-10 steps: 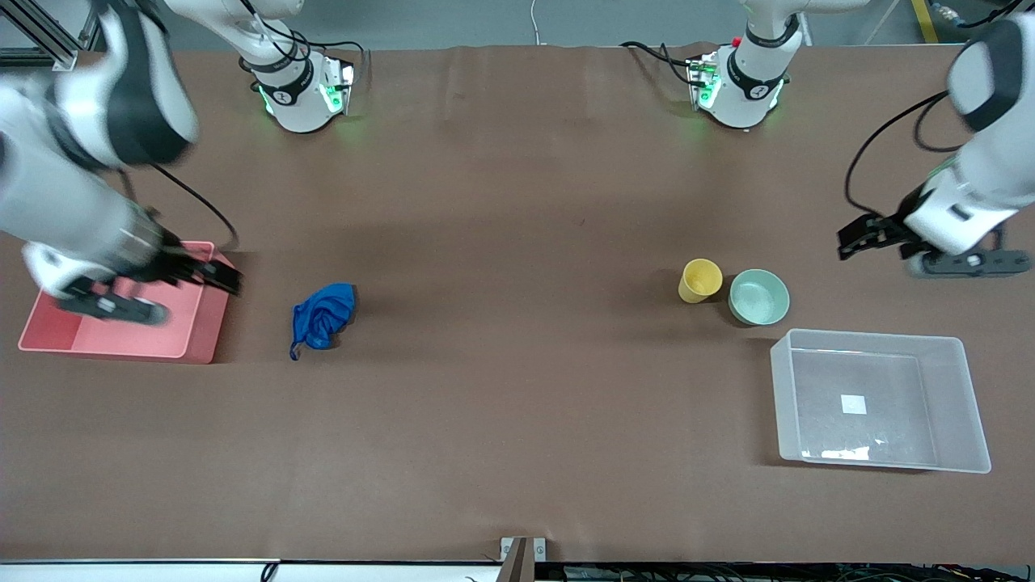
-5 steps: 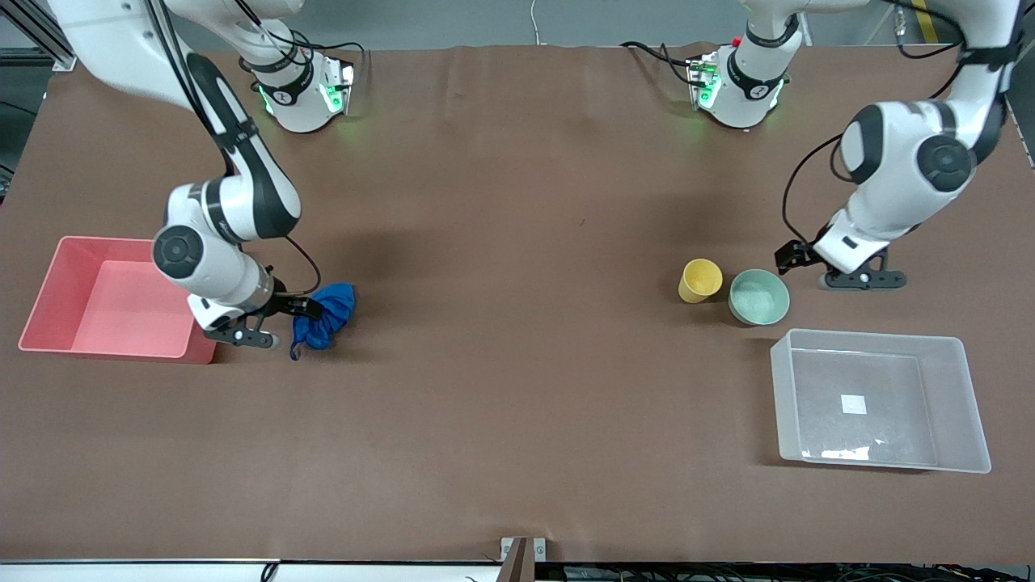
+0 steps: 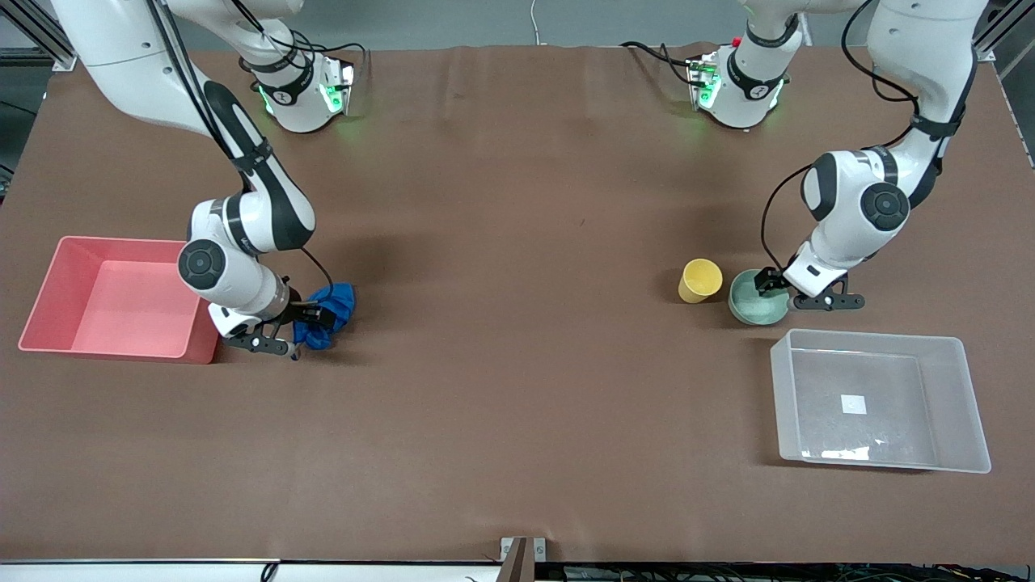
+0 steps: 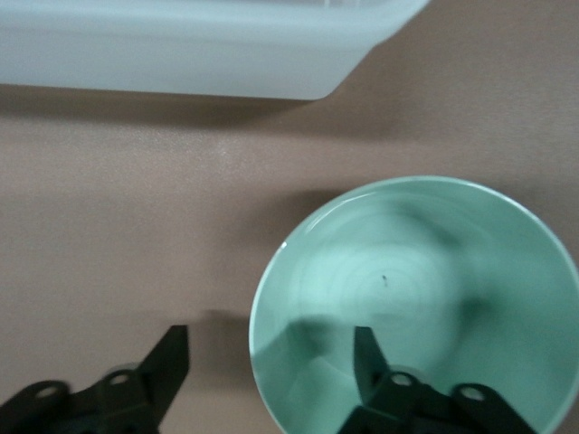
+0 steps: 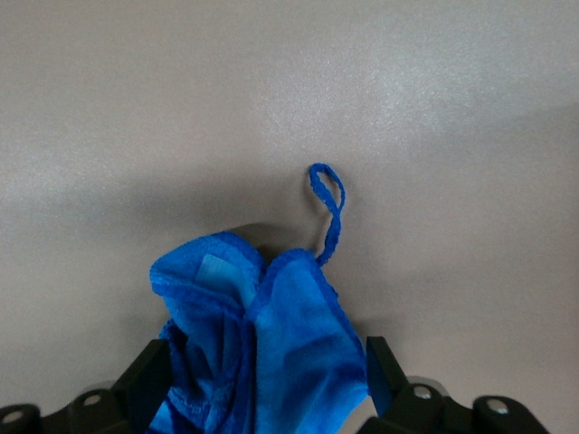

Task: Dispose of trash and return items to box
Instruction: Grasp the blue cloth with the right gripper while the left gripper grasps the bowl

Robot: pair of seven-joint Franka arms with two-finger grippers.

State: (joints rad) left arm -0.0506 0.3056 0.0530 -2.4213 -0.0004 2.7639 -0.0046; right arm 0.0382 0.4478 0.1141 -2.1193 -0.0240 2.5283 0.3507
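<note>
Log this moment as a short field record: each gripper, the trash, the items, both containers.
left gripper: open, straddling the mint bowl rim
right gripper: open, around the blue wad
yellow cup: on table beside the bowl
clear box: nothing in it, nearer the camera than the bowl
pink bin: nothing in it, beside the wad

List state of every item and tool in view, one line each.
blue wad: on table, between open fingers of right tool
mint bowl: upright, empty, rim straddled by open left tool
yellow cup: upright, beside bowl
clear box: empty
pink bin: empty
</note>
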